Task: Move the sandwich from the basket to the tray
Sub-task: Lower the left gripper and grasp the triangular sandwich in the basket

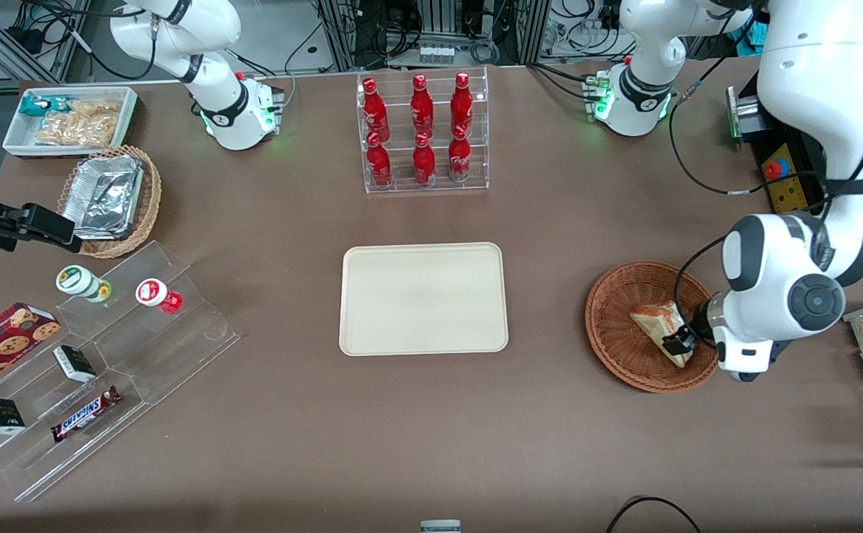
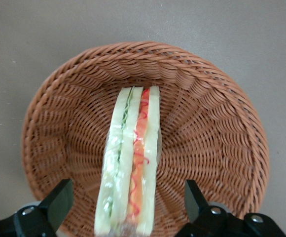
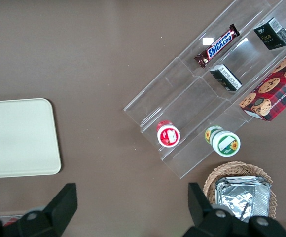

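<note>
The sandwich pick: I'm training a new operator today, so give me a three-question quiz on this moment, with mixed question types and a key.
1. True or false: the sandwich already lies on the tray.
2. Multiple choice: the gripper is A) shut on the sandwich, B) open with a finger on either side of the sandwich, C) above the tray.
3. Fill in: the sandwich rests in the ____.

Key:
1. False; it is in the basket, and the tray holds nothing.
2. B; the wrist view shows the fingers apart from the wrap.
3. basket.
</note>
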Robot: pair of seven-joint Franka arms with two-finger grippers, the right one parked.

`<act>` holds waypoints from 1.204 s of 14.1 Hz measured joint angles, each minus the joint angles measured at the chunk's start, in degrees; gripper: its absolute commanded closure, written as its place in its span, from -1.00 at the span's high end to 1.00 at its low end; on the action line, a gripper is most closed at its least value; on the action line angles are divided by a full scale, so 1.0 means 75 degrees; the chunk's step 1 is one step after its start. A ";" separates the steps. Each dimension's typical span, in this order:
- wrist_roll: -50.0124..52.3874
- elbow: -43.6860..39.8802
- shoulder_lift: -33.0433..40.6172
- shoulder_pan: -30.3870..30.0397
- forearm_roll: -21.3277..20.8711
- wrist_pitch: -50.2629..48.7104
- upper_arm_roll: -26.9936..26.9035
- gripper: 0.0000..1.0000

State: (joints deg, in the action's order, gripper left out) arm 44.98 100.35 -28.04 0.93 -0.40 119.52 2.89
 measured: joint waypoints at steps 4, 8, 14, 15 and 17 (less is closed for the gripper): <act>0.0131 0.0666 -0.0105 0.0000 0.0000 0.0826 0.0000 0.94; 0.0192 0.0888 -0.0092 0.0000 0.0000 0.0936 0.0000 -0.39; 0.0242 0.0489 0.0218 0.0110 0.0001 0.0317 0.0060 -0.47; 0.0243 0.0143 0.0291 0.0283 0.0003 -0.0246 0.0082 -0.47; 0.0458 -0.0681 0.0374 0.0825 0.0008 -0.1262 0.0119 -0.47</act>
State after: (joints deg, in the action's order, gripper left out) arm 48.42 95.25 -25.24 7.12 -0.34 110.05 3.78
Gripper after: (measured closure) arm 0.736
